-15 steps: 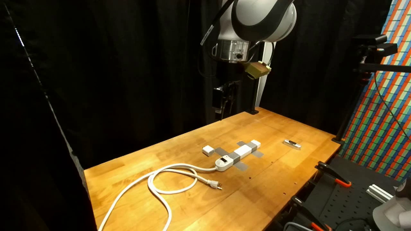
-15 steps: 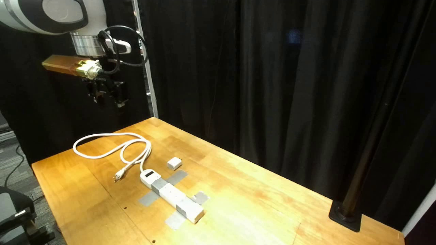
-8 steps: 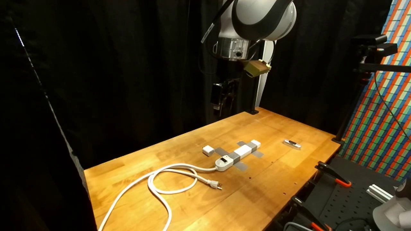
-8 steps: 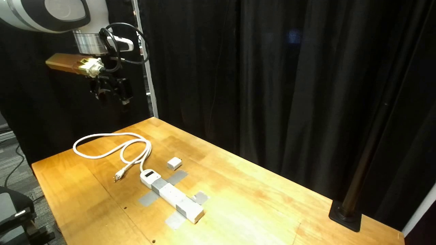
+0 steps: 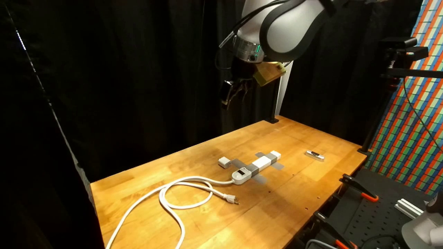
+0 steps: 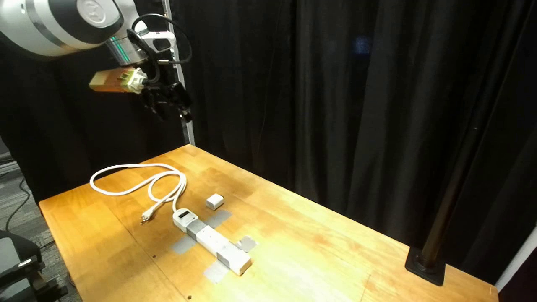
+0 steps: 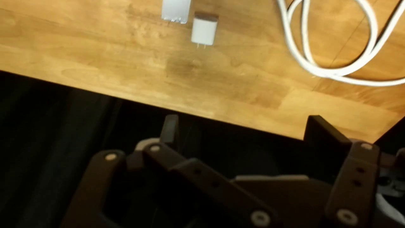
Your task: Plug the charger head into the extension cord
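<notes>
The charger head (image 5: 224,162), a small white block, lies on the table beside the extension cord (image 5: 262,162) in both exterior views. Its two prongs point toward the near table edge in the wrist view, where the charger head (image 7: 204,30) sits near the top. The white power strip of the extension cord (image 6: 212,239) is taped flat; the wrist view shows only its looping cable (image 7: 329,72). My gripper (image 7: 242,123) is open, with nothing between its widely spaced fingers. In an exterior view the gripper (image 6: 174,116) hangs tilted, high above the table and apart from both things.
Grey tape (image 6: 218,218) fixes the strip to the wood. The cord's own plug (image 5: 231,199) lies loose. A small dark-and-white item (image 5: 315,155) rests farther along. A black post base (image 6: 426,266) stands at a table edge, and orange-handled clamps (image 5: 369,197) grip another.
The arm has swung and tilted, carrying my gripper somewhat higher, leftward in an exterior view and rightward in an exterior view from elsewhere. The charger head and extension cord have stayed put.
</notes>
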Available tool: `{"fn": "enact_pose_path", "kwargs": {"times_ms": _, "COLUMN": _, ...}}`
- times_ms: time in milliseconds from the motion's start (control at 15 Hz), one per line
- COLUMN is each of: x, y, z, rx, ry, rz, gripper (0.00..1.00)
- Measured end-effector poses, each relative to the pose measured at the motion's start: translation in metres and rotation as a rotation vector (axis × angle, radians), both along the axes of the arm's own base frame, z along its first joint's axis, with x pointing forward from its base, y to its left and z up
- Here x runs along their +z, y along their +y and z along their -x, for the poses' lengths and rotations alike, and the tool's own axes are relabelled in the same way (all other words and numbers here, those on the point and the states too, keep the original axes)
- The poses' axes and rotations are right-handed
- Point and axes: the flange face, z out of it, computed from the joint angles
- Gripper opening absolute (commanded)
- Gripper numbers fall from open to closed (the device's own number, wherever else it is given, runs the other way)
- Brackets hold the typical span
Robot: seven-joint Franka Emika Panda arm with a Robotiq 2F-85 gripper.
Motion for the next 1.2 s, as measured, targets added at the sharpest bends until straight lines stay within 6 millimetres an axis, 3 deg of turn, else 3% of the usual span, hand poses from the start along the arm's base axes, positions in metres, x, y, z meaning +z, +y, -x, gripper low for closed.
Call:
{"fn": "enact_pose_path", "kwargs": {"times_ms": 333, "x": -0.030, "y": -0.042, "z": -0.039, "rx": -0.094, "ry": -0.132, "rz": 0.042, "gripper": 1.00}}
{"fn": "enact_pose_path", "kwargs": {"times_ms": 533, "x": -0.051, "y": -0.054, "z": -0.063, "rx": -0.129, "ry": -0.136, "rz": 0.038, "gripper": 1.00}}
{"fn": "enact_pose_path", "kwargs": {"times_ms": 867, "x": -0.105, "y": -0.046, "z": -0.086, "rx": -0.134, "ry": -0.079, "rz": 0.021, "gripper": 1.00}}
{"fn": "enact_pose_path", "kwargs": {"times_ms": 1200, "x": -0.162, "y": -0.030, "z": -0.089, "rx": -0.120, "ry": 0.001, "rz": 0.012, "gripper": 1.00}}
